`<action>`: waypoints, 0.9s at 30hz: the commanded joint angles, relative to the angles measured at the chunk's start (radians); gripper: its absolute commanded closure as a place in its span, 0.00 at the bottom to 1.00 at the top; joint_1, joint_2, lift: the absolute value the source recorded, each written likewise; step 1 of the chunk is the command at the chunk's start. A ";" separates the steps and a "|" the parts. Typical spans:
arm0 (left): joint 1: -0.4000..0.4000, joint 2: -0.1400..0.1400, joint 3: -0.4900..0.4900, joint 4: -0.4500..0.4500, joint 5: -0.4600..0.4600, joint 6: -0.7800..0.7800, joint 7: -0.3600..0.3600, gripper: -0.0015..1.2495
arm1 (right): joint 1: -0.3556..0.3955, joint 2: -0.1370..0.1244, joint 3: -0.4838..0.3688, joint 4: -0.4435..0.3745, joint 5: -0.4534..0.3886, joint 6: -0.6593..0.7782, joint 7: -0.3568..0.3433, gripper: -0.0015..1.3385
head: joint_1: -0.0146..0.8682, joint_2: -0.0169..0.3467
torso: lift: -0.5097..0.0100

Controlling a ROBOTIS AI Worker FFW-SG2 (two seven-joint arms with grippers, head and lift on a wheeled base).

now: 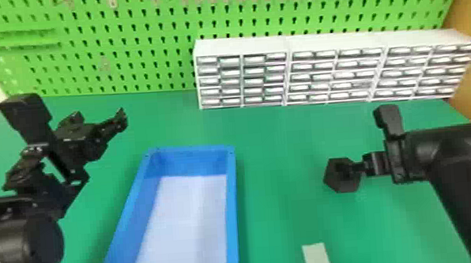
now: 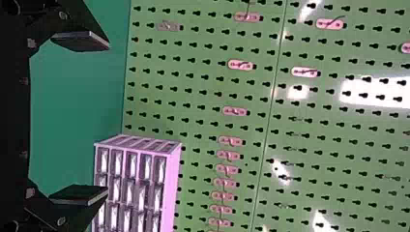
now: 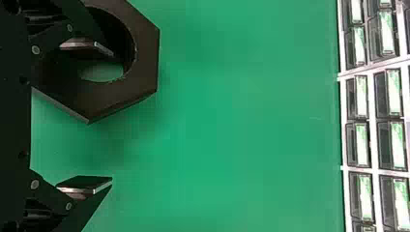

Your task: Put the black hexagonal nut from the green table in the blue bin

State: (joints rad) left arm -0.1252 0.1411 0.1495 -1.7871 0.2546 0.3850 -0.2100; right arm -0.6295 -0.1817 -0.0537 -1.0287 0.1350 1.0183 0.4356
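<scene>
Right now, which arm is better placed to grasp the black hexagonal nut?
Right, probably: its open gripper is at the nut, one finger at its hole; the left gripper hangs left of the blue rectangular bin.

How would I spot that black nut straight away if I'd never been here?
On the green table, find the long blue open-topped bin, then look to its right, by the robot's black right tool. The chunky black nut is there: unlike the flat, pale strip, it has six sides and a big round hole.
</scene>
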 commanded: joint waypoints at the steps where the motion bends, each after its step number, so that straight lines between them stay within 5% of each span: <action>1: -0.001 0.000 -0.001 0.000 0.000 0.000 0.000 0.18 | 0.001 -0.001 0.000 0.001 0.002 -0.001 0.000 0.27 | 0.77 0.14 | 0.79; 27: -0.002 0.000 -0.002 0.000 0.000 0.002 0.000 0.17 | 0.011 0.001 0.006 0.018 0.011 -0.010 0.000 0.26 | 0.77 0.14 | 0.79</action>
State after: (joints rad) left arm -0.1273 0.1411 0.1469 -1.7871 0.2546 0.3865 -0.2101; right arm -0.6188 -0.1810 -0.0490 -1.0120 0.1439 1.0077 0.4356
